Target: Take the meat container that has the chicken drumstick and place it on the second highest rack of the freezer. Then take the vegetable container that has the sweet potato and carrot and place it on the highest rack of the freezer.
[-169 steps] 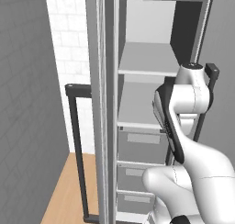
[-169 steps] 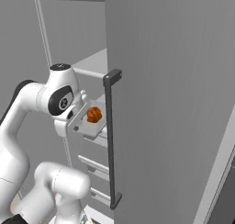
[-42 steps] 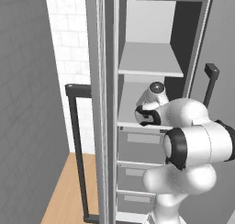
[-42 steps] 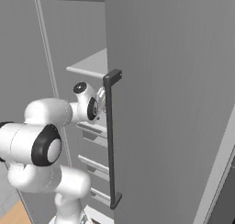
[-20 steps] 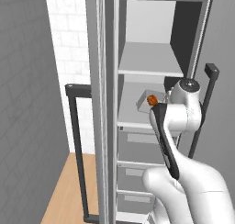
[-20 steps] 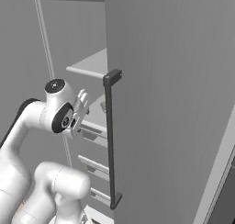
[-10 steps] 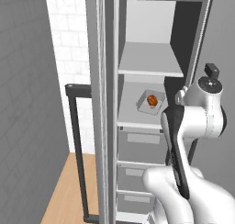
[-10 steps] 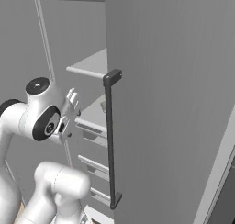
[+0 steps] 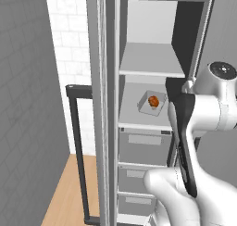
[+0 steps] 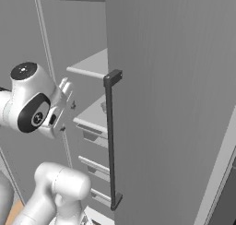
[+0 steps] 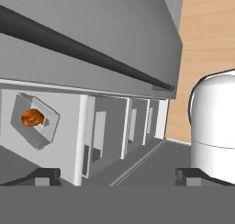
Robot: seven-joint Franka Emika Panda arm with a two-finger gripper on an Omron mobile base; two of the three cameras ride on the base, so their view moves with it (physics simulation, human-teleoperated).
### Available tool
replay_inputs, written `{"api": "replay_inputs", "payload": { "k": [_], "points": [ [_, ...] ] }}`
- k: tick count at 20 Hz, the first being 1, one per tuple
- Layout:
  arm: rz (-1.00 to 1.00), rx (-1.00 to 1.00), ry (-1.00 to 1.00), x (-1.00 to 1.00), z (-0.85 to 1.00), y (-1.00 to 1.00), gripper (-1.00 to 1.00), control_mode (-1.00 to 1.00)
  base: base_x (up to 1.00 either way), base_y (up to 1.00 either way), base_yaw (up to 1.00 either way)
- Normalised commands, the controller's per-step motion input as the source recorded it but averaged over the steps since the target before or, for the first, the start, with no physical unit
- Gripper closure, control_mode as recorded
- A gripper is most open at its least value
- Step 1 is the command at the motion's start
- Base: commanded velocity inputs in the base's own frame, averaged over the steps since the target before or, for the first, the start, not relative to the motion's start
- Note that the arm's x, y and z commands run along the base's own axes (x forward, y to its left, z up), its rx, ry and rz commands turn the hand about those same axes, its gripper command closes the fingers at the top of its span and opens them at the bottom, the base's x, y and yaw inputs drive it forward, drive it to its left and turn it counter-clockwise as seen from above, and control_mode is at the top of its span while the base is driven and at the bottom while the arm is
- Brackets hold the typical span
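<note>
**Drumstick container on the lower freezer shelf, gripper released**

The freezer (image 9: 152,128) stands open, with stacked grey drawers (image 9: 146,148) below its two pale shelves. The meat container (image 9: 153,103) sits on the lower shelf (image 9: 132,116) (the second highest rack), with the chicken drumstick (image 9: 153,101) inside it as a glossy orange-brown lump. The highest rack (image 9: 150,60) lies above it.

The gripper (image 10: 68,96) hangs outside the cabinet, well apart from the container, jaws spread wide and holding nothing. In the hand view the container shows at the left edge on the pale shelf, beside the drawer fronts, and the door's dark bar handle (image 10: 110,141) crosses the upper part.
</note>
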Motion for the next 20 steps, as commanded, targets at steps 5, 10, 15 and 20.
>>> {"api": "replay_inputs", "payload": {
  "k": [5,10,15,20],
  "points": [
    [0.0,0.0,0.0,-0.59,0.22,0.0,-1.0,-1.0,0.0,0.0,0.0],
    [0.0,0.0,0.0,0.0,0.0,0.0,-1.0,1.0,-0.99,-0.26,0.0],
    [0.0,0.0,0.0,0.0,0.0,0.0,-1.0,1.0,-1.0,-0.58,-0.08],
    [0.0,0.0,0.0,0.0,0.0,0.0,-1.0,1.0,-0.84,-0.98,-0.35]
  ]
}}
